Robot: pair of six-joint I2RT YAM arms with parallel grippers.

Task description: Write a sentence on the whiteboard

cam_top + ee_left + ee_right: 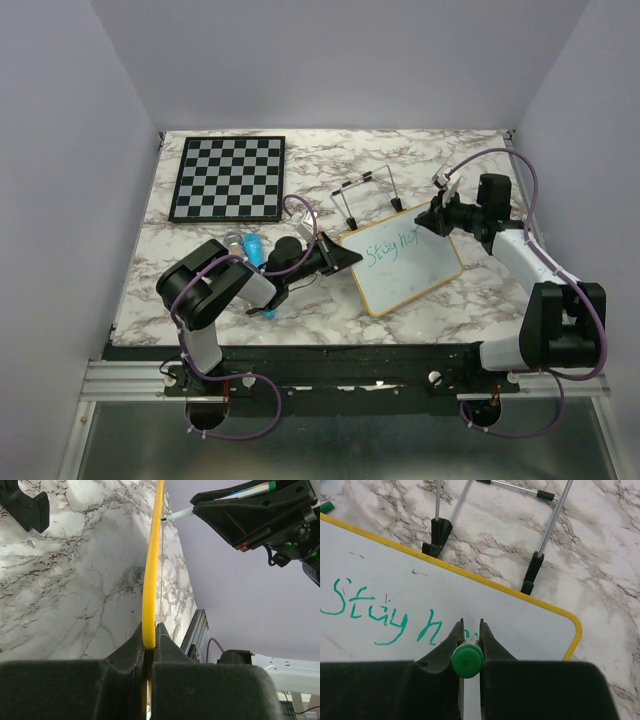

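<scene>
From above, the whiteboard (405, 268) lies tilted on the marble table (300, 305), right of the chessboard (228, 178) and just in front of a wire stand (368, 195). The left gripper (345, 258) pinches its left edge and the right gripper (432, 218) hangs over the green sentence (390, 243), which reads "Stay hap". In the left wrist view, the left gripper (149, 630) is clamped on the whiteboard's (150, 580) yellow frame, and the marker (180, 514) has its tip right at the board. In the right wrist view, the right gripper (470, 627) squeezes the green-capped marker (467, 661) above the whiteboard (510, 615), beside the sentence (375, 612).
</scene>
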